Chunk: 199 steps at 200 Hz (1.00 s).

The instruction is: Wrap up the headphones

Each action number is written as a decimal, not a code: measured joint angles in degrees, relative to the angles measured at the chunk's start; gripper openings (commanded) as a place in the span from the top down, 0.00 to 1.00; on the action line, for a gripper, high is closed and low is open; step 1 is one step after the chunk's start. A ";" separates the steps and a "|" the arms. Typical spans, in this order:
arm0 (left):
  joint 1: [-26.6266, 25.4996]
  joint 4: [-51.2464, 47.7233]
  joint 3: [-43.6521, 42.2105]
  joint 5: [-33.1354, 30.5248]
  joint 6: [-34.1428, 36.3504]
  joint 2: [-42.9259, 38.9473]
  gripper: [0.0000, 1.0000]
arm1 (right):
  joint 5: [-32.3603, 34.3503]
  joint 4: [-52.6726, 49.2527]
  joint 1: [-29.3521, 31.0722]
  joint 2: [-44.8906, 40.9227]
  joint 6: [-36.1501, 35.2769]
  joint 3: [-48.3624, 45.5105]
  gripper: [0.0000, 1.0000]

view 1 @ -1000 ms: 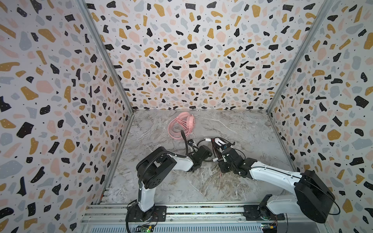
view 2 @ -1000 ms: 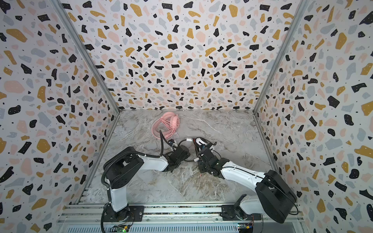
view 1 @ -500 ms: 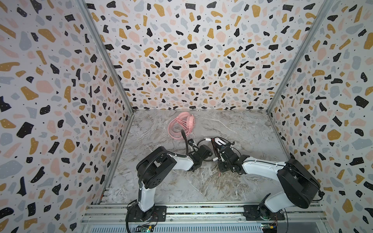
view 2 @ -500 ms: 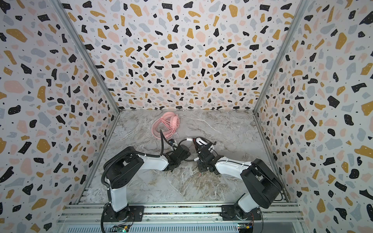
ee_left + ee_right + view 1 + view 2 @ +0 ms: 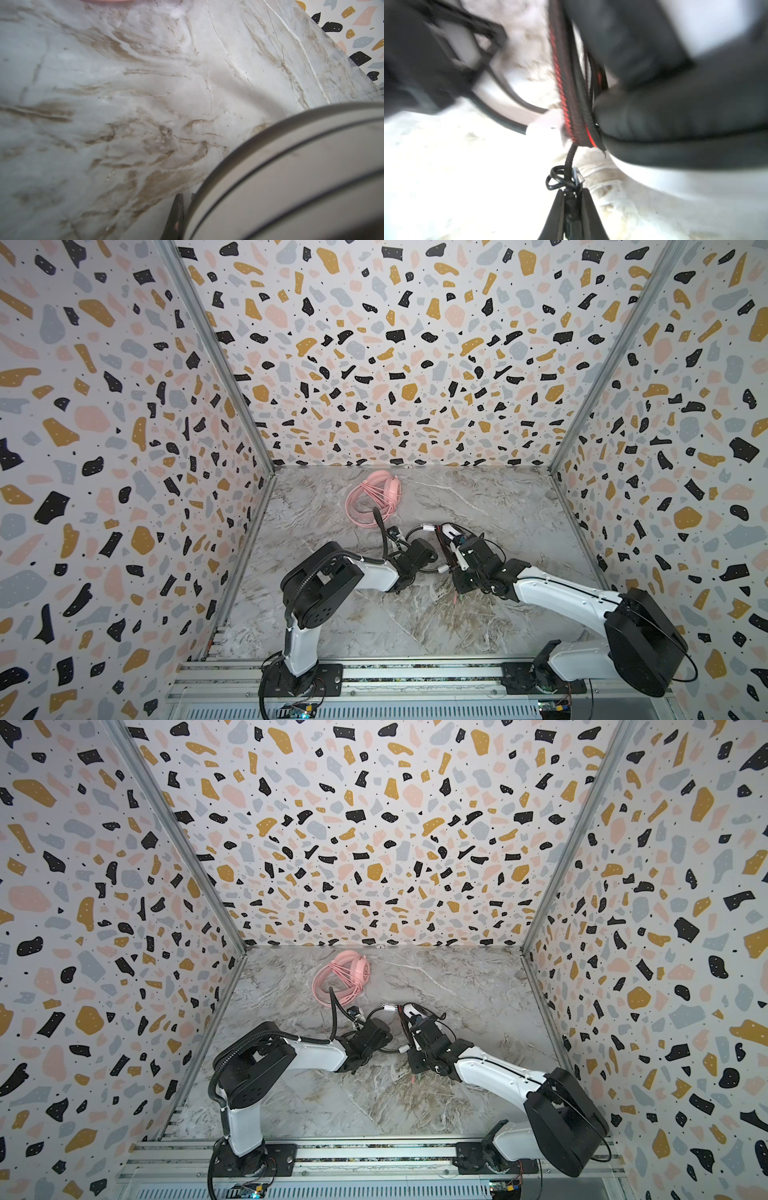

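The all-pink over-ear headset [image 5: 381, 488] lies near the back wall on the marbled grey table [image 5: 419, 626], with its thin pink cable looped around it, so I judge this one finished. The white-and-black headset with black pads [image 5: 449, 529] is at the middle of the table, between both arms. The right gripper [image 5: 571, 192] has its fingers closed on the end of the black braided cable [image 5: 569, 160], probably to pull the last turn tight over the coils beside the ear pad [image 5: 675, 118]. Only the right wrist view shows this pinch. The left gripper [image 5: 422, 552] is closed. In the left wrist view one dark finger [image 5: 177, 212] lies against a curved white band [image 5: 291, 176], likely to steady the headset, but whether it pinches the band I cannot tell. The top views show both headsets together.
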 measured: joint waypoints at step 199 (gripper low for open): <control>-1.97 12.07 -7.28 -3.28 -3.89 -0.50 1.00 | -12.17 17.03 -5.81 15.89 16.35 6.80 0.97</control>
